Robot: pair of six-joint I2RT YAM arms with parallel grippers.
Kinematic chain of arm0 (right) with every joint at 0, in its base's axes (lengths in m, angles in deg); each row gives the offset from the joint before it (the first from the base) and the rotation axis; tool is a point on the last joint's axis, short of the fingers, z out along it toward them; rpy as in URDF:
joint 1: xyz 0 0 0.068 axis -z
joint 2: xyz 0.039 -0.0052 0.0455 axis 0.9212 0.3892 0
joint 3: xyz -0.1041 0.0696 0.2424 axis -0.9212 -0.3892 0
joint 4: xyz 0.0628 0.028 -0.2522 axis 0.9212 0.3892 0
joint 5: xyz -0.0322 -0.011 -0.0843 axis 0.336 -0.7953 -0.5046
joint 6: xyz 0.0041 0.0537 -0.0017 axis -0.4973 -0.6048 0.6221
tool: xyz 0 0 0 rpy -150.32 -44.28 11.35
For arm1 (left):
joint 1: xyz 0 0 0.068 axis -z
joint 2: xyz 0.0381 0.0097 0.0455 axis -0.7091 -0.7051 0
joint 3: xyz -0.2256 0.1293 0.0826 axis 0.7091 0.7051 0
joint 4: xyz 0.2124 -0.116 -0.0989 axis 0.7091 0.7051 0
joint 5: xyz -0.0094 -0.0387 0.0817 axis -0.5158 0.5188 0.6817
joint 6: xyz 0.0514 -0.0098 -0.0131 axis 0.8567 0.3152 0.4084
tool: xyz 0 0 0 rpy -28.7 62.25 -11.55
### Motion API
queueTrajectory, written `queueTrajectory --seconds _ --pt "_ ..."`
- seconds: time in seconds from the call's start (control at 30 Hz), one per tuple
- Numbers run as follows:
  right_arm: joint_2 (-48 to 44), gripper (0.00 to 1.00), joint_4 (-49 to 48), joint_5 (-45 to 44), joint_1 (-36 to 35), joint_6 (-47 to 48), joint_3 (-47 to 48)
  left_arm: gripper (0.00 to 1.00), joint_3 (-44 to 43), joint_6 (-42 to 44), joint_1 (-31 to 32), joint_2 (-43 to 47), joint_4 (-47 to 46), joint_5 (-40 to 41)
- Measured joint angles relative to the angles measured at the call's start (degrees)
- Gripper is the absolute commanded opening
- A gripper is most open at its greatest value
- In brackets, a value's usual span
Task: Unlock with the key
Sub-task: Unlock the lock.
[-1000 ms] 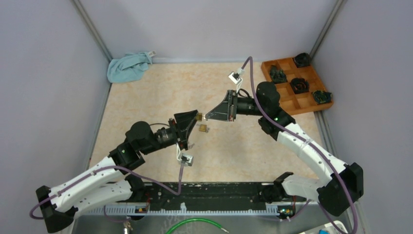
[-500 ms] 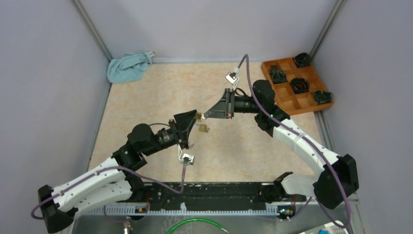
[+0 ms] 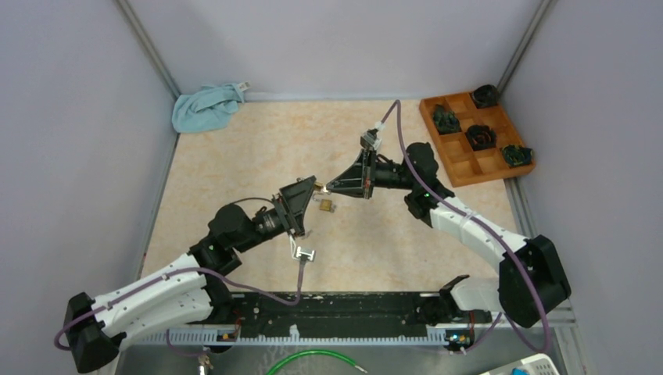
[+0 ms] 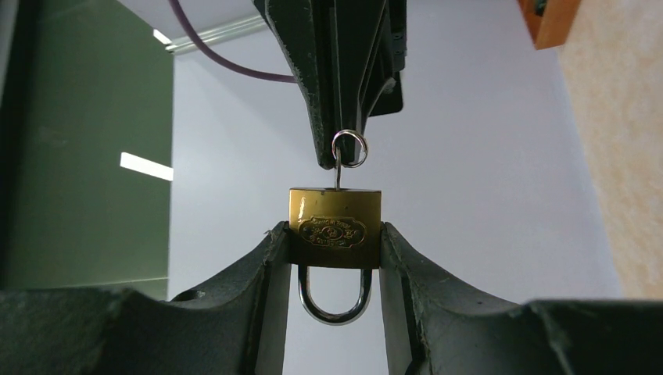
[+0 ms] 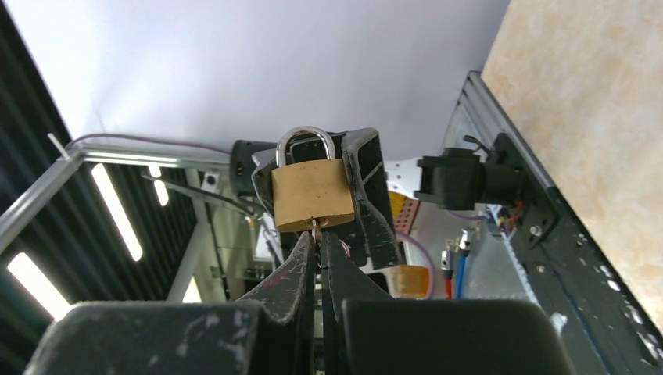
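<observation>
Rolled about its own axis and pushed a little closer to the lock, the right wrist now shows edge-on from above, and the right jaws have come together.

Nearest the bases, the left arm [image 3: 156, 281] reaches out over the tabletop [image 3: 234, 172]. The left jaws are clamped on the two narrow sides of the brass padlock [image 4: 336, 223], holding it in the air. The shackle [image 4: 336, 305] points back toward the left wrist, and both its legs sit in the body, so the lock is not yet open.

Past it, the key [image 4: 338, 176] stands with its blade in the keyway. Its ring [image 4: 349, 148] hangs at the tips of the right jaws, which are pinched shut on the key's head.

The step in hand looks like the turn. It should go best as a pure roll of the right arm [image 3: 477, 230] about the line of the blade, with no sideways push or pull-back, since the pinch on the thin head could slip. The left jaws need to resist the twist without drifting. Watching the shackle for a spring-out would confirm the turn.

Farthest off, the wooden tray [image 3: 461, 168] and blue cloth [image 3: 207, 107] sit well apart from the work.
</observation>
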Motion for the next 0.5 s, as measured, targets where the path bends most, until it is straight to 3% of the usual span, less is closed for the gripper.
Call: queueTrajectory --seconds 0.5 --pt "2.7 0.0 -21.6 -0.7 -0.7 -17.3 -5.2 0.0 4.7 9.5 -0.3 -0.1 -12.4 -2.7"
